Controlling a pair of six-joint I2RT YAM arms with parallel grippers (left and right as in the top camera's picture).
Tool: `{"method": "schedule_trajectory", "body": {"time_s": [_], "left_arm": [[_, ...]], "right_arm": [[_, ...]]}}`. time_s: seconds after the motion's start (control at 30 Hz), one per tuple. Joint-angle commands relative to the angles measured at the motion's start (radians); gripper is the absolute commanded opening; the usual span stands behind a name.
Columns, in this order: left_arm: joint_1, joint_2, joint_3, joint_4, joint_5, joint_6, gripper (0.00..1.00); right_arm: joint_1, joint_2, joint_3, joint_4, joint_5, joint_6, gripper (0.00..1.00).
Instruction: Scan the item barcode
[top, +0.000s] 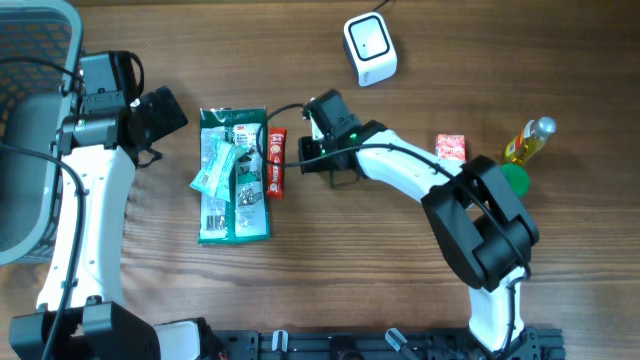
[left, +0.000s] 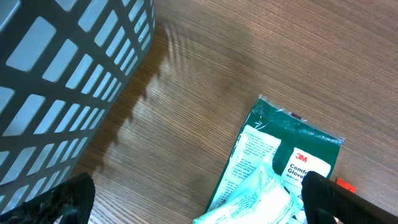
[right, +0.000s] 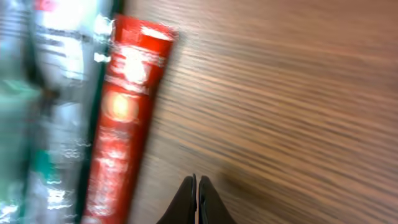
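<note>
A white barcode scanner (top: 370, 48) stands at the back of the table. A red snack bar (top: 276, 162) (right: 124, 118) lies along the right edge of a green glove pack (top: 235, 215) (left: 292, 149), and a small teal packet (top: 215, 168) (left: 261, 199) rests on top of that pack. My right gripper (top: 303, 160) (right: 197, 186) is shut with nothing in it, low over the wood just right of the bar. Near the pack's upper left corner my left gripper (top: 165, 110) (left: 198, 190) is wide open and empty, with both fingers left of the pack.
A grey mesh basket (top: 30, 120) (left: 62, 74) fills the left edge. A small red box (top: 451, 148), a yellow bottle (top: 530, 140) and a green round object (top: 515, 178) sit at the right, beside the right arm's elbow.
</note>
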Motion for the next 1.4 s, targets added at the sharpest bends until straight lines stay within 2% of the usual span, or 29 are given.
{"method": "schedule_trajectory", "body": {"time_s": [0.0, 0.3, 0.5, 0.8, 1.17, 1.37], "left_arm": [[0.006, -0.002, 0.006, 0.003, -0.002, -0.013, 1.00], [0.006, -0.002, 0.006, 0.003, -0.002, -0.013, 1.00], [0.006, -0.002, 0.006, 0.003, -0.002, -0.012, 1.00], [0.006, -0.002, 0.006, 0.003, -0.002, -0.012, 1.00], [0.006, -0.002, 0.006, 0.003, -0.002, -0.012, 1.00], [0.006, -0.002, 0.006, 0.003, -0.002, -0.012, 1.00]], "right_arm": [[0.019, -0.036, -0.001, 0.062, -0.214, -0.051, 0.04], [0.060, -0.012, -0.001, 0.101, -0.228, -0.066, 0.05], [0.099, 0.029, -0.002, 0.129, -0.149, -0.066, 0.05], [0.103, 0.038, -0.002, 0.122, -0.068, -0.034, 0.04], [0.103, 0.087, -0.002, 0.124, -0.066, -0.006, 0.04], [0.069, 0.054, 0.001, 0.012, -0.011, 0.039, 0.04]]}}
